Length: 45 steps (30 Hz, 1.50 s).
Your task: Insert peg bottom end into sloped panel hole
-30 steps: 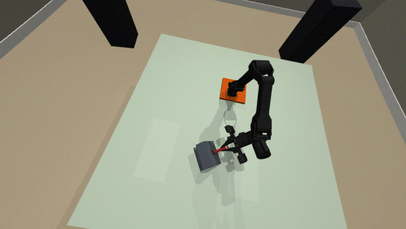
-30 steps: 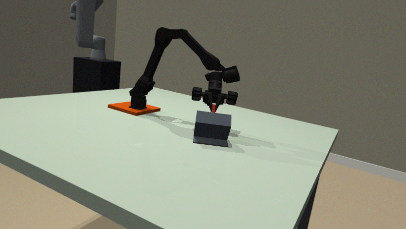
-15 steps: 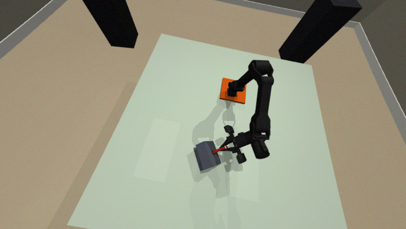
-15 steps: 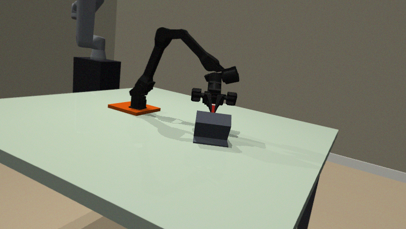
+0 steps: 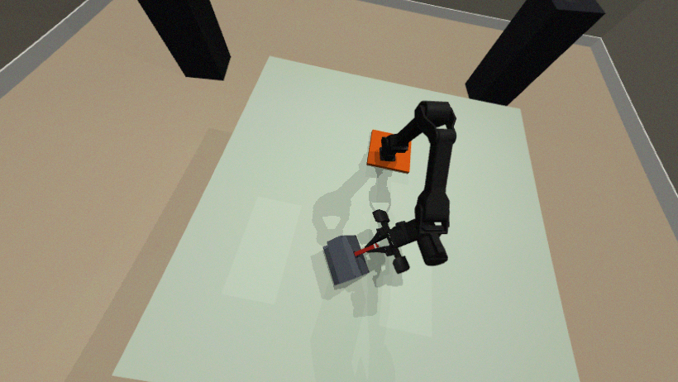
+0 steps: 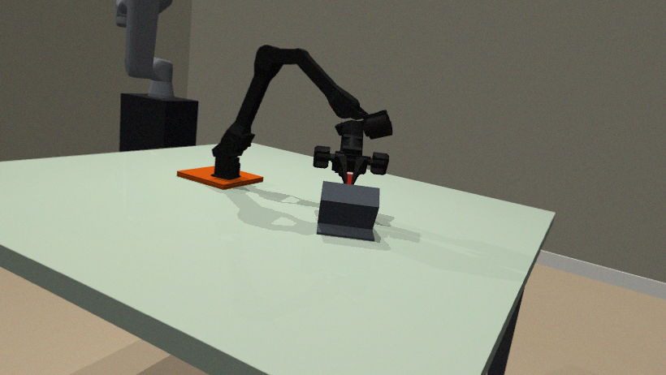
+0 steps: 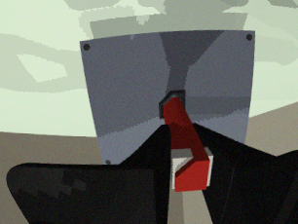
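A red square-sided peg (image 5: 365, 250) (image 6: 349, 178) (image 7: 181, 132) is held between my gripper's fingers (image 5: 378, 246) (image 6: 350, 174), which are shut on its upper end. Its lower end sits in the dark hole (image 7: 171, 98) in the face of the grey sloped panel (image 5: 342, 258) (image 6: 348, 207) (image 7: 124, 99). In the wrist view the peg runs from the fingers up into the hole mouth, tilted a little to the left. How deep it reaches inside the hole is hidden.
The arm's orange base plate (image 5: 374, 159) (image 6: 196, 175) lies behind the panel on the pale green table (image 5: 284, 142) (image 6: 232, 260). Two black pillars (image 5: 189, 33) (image 5: 526, 47) stand beyond the table's far edge. A grey robot on a black pedestal (image 6: 156, 118) stands behind.
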{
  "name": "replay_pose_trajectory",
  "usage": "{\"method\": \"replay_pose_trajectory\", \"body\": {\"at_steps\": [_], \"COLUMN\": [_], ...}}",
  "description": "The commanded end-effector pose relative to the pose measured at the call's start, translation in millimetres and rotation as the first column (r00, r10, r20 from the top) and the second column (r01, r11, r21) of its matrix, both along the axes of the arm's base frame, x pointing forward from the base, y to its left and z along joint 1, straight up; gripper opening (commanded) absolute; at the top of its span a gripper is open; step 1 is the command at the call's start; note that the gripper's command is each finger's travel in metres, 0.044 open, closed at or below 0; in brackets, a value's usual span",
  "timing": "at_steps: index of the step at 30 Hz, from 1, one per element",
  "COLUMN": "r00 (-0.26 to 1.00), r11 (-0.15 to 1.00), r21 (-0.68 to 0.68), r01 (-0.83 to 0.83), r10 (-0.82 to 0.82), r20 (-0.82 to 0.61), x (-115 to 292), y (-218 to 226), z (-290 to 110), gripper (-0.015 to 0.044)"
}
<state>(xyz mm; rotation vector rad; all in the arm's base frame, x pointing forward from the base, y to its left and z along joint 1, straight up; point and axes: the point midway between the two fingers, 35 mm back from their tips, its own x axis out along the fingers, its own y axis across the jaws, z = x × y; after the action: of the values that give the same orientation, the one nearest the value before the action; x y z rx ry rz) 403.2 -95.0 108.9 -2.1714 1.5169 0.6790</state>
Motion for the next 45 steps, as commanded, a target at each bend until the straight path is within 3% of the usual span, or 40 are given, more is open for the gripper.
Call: {"method": "replay_pose_trajectory", "body": {"at_steps": [1,45], "r00": [1.000,1.000], "r11": [1.000,1.000], "r21": [0.003,0.001], "r01": [-0.004,-0.004], "r10": [0.004,0.004], "r20": [-0.008,-0.007], "x": [0.0,6.6], "y": [-0.5,-19.1], "z": [-3.0,-15.3], "gripper": [0.0000,0.0000]}}
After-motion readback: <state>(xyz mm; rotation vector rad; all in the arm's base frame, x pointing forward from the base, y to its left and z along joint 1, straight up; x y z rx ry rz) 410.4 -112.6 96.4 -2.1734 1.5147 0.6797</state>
